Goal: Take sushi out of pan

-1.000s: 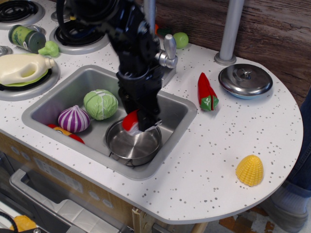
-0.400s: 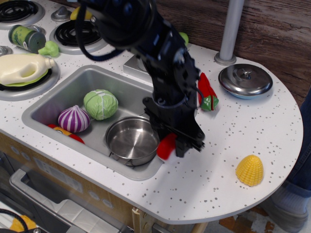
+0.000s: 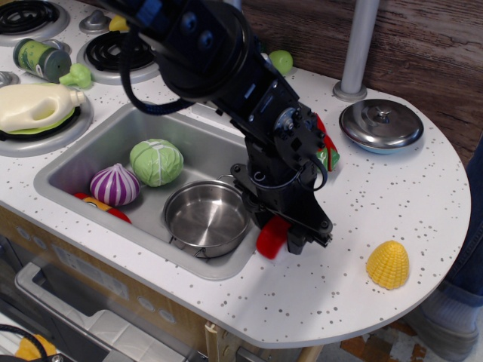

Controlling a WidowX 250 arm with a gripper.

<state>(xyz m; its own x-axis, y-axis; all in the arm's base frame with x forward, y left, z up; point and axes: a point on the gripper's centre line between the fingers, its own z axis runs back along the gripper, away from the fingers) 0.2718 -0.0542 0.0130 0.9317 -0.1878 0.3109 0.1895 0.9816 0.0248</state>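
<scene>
Over the front right corner of the sink (image 3: 83, 162), your hand (image 3: 283, 237) hangs low above the speckled white desk (image 3: 355, 226). It is opening to let go of the sushi (image 3: 270, 237). You can see the red top of the sushi sticking out at the left side of the hand. The sushi is out of the pan (image 3: 207, 218) now, just beside the pan's right rim and right at the edge where the sink meets the desk. You cannot tell if the sushi touches the desk.

The pan sits in the sink, at the front right, and you can see its shiny bottom with nothing on it. Next to the pan, on its left, are a green cabbage (image 3: 156, 161) and a purple and white onion (image 3: 115, 184). Below the onion a small red and yellow toy (image 3: 98, 204) peeks out.

Your black arm (image 3: 219, 60) comes down from the top left and hides part of a red chili pepper (image 3: 327, 153) behind it. A steel lid (image 3: 381, 124) with a knob lies on the desk at the far right, well apart from the hand. A yellow corn piece (image 3: 388, 265) sits near the right front edge of the desk. A grey pole (image 3: 356, 45) stands behind the lid.
</scene>
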